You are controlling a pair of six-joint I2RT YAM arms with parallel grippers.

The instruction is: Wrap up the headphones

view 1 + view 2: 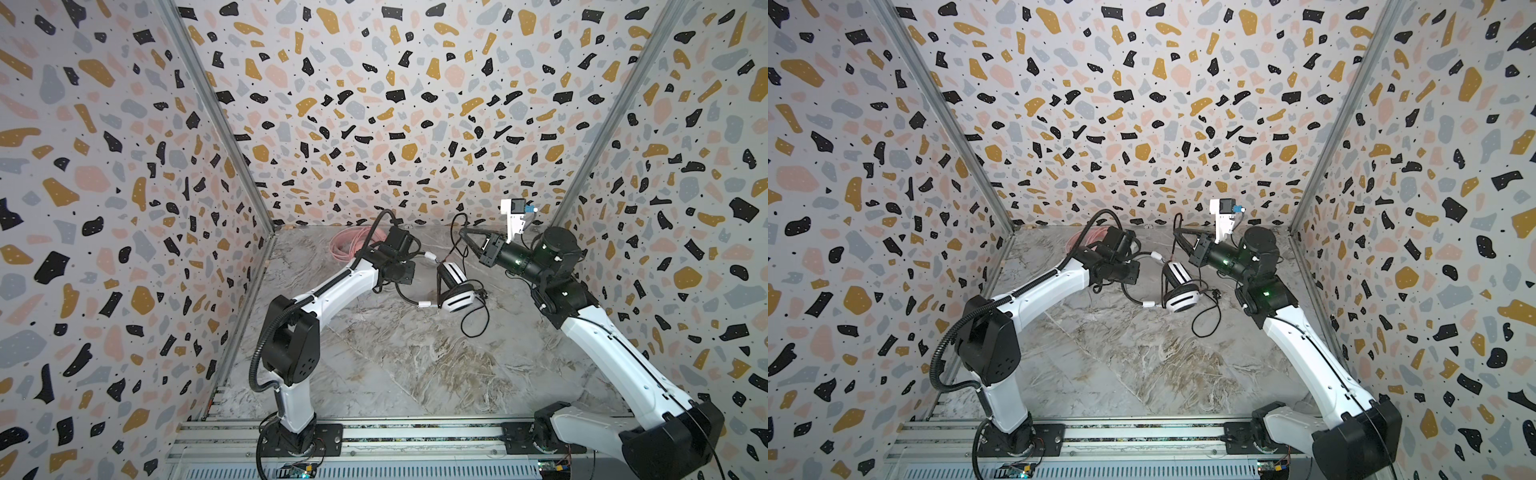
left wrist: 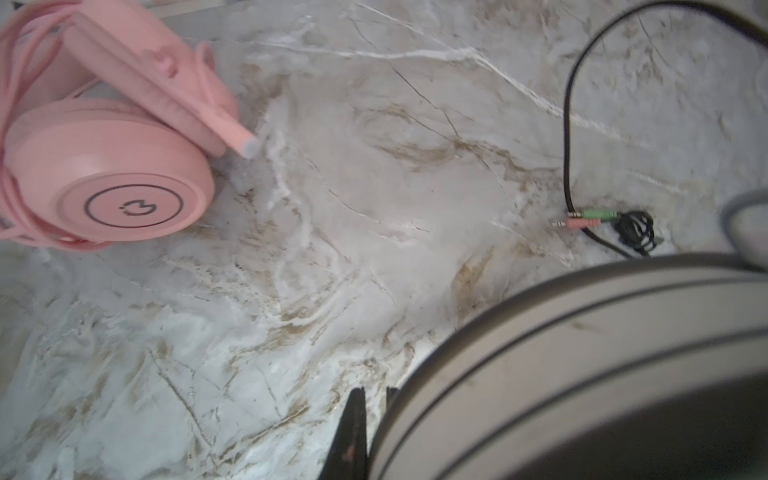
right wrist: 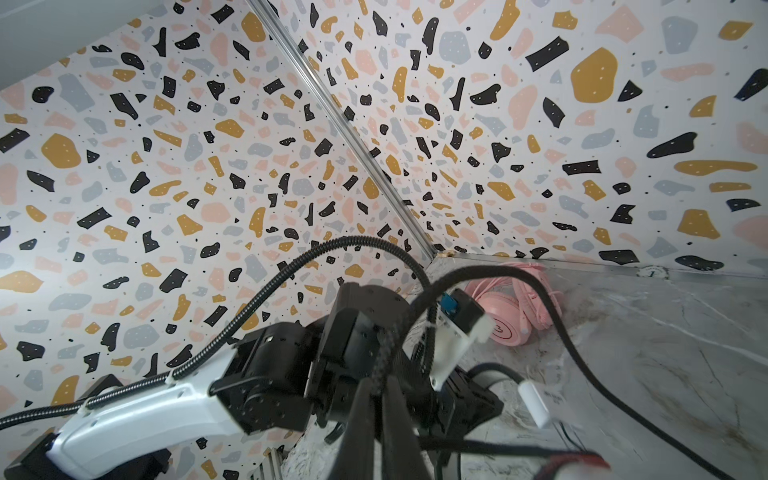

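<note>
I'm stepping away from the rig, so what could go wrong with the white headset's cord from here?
The right pincer is shut on the black cord, raised; more pull could drag or tip the white headset. The cord's slack loop and plugs lie on the table and might snag. The cord runs close past the right arm and could catch there.

Two headphones, the pink headset and the striped white headset; two arms, left arm and right arm.
</note>
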